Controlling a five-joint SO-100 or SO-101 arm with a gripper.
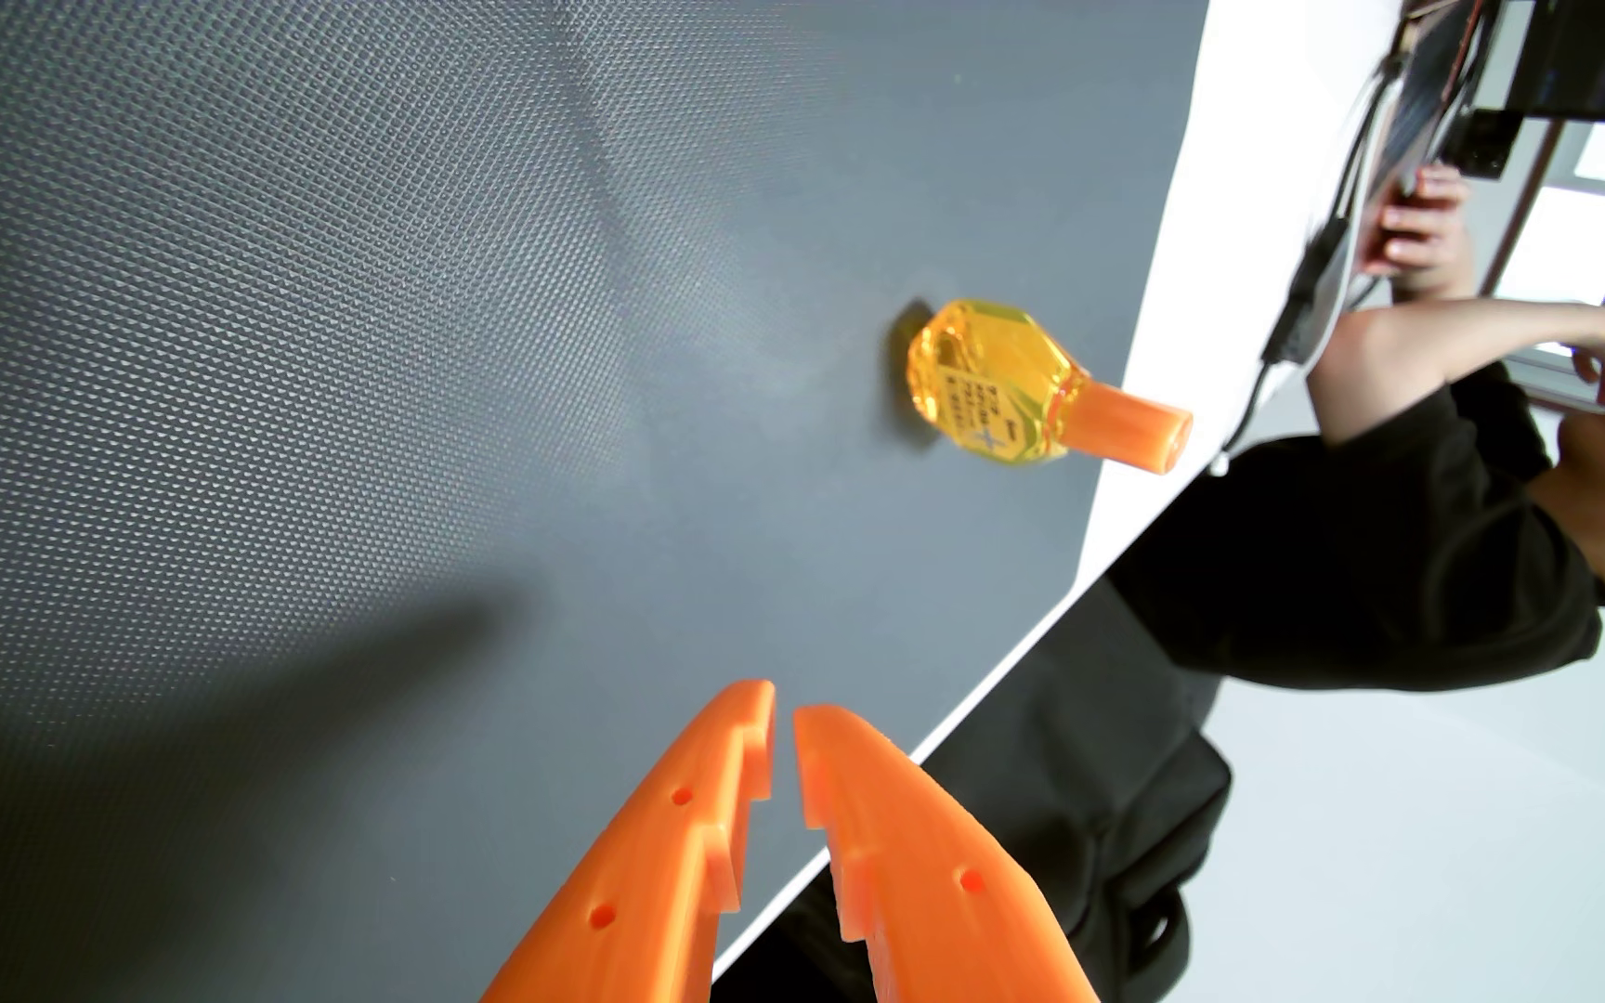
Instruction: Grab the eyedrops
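Observation:
The eyedrops (1001,386) are a small clear yellow faceted bottle with an orange cap, standing on the dark grey textured mat (393,338) near its right edge in the wrist view; the cap points right. My gripper (784,709) comes in from the bottom edge, its two orange serrated fingers nearly together with only a thin gap at the tips and nothing between them. It sits well short of the bottle, lower and to the left of it.
The mat ends at a white table strip (1204,241) on the right, and the table edge runs diagonally. Beyond it sits a person in a black top (1339,550) with hands raised. Cables (1310,270) and dark equipment (1600,58) hang at the upper right.

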